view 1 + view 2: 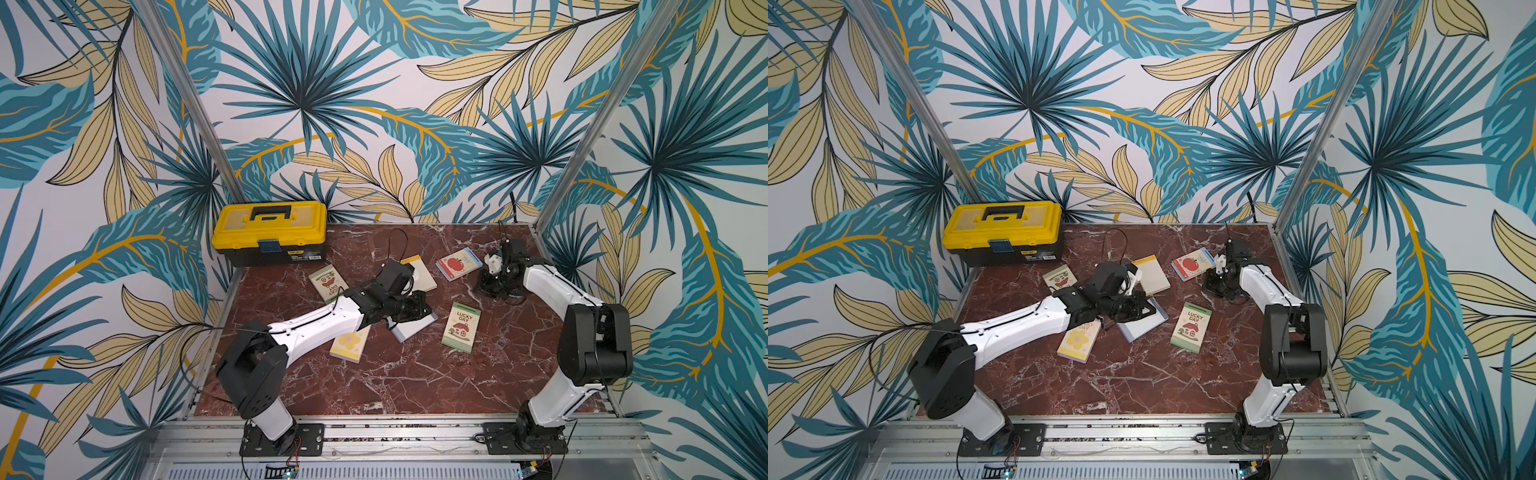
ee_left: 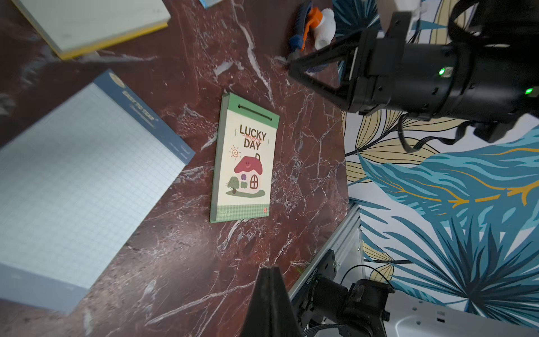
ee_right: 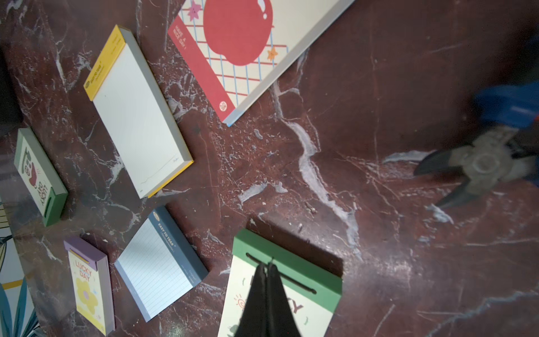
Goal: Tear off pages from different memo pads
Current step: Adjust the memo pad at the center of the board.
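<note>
Standing at the back left corner: yellow plastic toolbox [image 1: 269, 232] with a black handle, on the red marble-patterned bench [image 1: 415, 382].
Small green LUCKY DAY memo pad [image 1: 328, 282]: flat near the left edge, just in front of the toolbox.
Cream memo pad with yellow header [image 1: 424, 274]: mid-bench, toward the back edge.
Red apple memo pad [image 1: 459, 264]: toward the back right corner, near the right claw but apart from it.
Blue-headed grid memo pad [image 1: 413, 330]: mid-bench, partly under the left claw.
Green house-cover LUCKY DAY memo pad [image 1: 461, 328]: mid-bench, beside the blue-headed one, apart.
Lilac flower memo pad [image 1: 350, 344]: toward the left edge, partly under the left arm.
Left gripper [image 2: 269, 272]: fingers pressed together, empty.
Right gripper [image 3: 267, 267]: fingers pressed together, empty.
Blue-handled cutters [image 3: 481, 169]: lying on the bench near the right claw.
</note>
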`<state>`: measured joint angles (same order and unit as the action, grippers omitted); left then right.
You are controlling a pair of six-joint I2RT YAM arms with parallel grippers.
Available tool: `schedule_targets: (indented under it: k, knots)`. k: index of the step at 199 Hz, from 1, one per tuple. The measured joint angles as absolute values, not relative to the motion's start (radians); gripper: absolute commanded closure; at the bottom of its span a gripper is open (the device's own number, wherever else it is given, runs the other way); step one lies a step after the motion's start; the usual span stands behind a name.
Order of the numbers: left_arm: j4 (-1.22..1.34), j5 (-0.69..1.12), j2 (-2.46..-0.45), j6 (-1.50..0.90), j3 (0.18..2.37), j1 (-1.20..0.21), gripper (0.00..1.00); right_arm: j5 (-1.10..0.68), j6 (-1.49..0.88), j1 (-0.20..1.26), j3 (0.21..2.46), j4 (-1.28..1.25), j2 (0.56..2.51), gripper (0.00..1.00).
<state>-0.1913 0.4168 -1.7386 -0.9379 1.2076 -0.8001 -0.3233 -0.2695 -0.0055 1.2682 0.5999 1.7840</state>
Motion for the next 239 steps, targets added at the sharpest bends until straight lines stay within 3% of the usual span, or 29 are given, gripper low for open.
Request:
schedule_targets:
  k: [69,179,239]
  knots:
    - [-0.141,0.471,-1.953,-1.029,1.309,-0.897,1.0,-0.322,-0.28,-0.006,1.244,0.601,1.856,1.0]
    - [-0.138,0.477,-1.971,-1.153,1.246,-0.995,1.0,-0.316,-0.277,-0.006,1.134,0.608,1.848,1.0]
    - [-0.209,0.399,-1.967,-1.177,1.175,-0.99,0.96,-0.332,-0.317,-0.006,0.993,0.613,1.716,1.0]
